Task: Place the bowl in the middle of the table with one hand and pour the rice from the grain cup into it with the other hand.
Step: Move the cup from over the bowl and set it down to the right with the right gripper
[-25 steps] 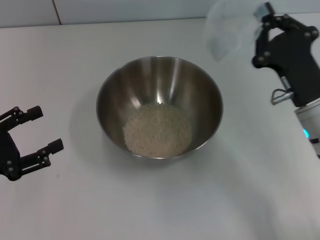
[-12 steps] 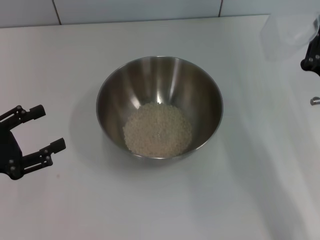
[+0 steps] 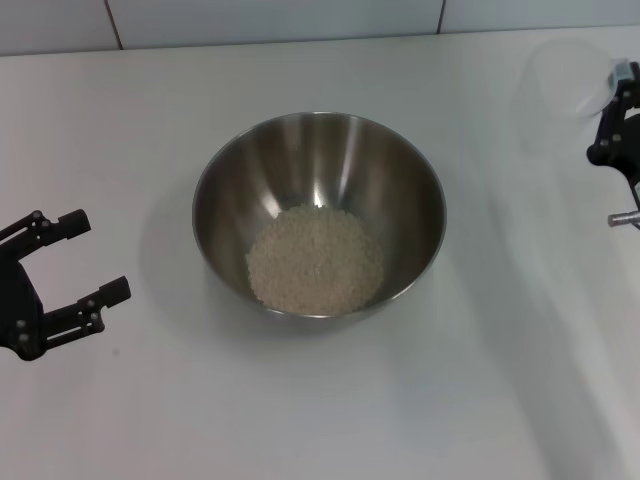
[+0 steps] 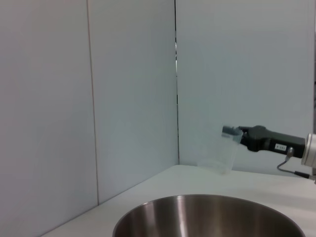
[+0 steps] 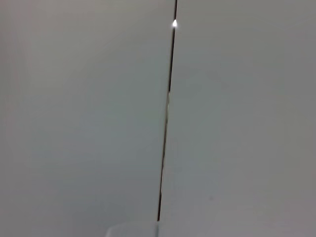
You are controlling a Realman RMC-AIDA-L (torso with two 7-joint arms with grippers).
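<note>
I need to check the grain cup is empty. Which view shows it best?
The left wrist view: the grain cup appears side-on, upright, clear, held by the right gripper. The head view shows only a faint outline at the far right edge; the right wrist view, just a rim sliver.

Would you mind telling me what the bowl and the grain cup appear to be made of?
The bowl looks like stainless steel with a brushed sheen: grey metal with streaky reflections. The grain cup, held by the right gripper, seems to be clear, faintly frosted plastic, since the wall shows through it.
</note>
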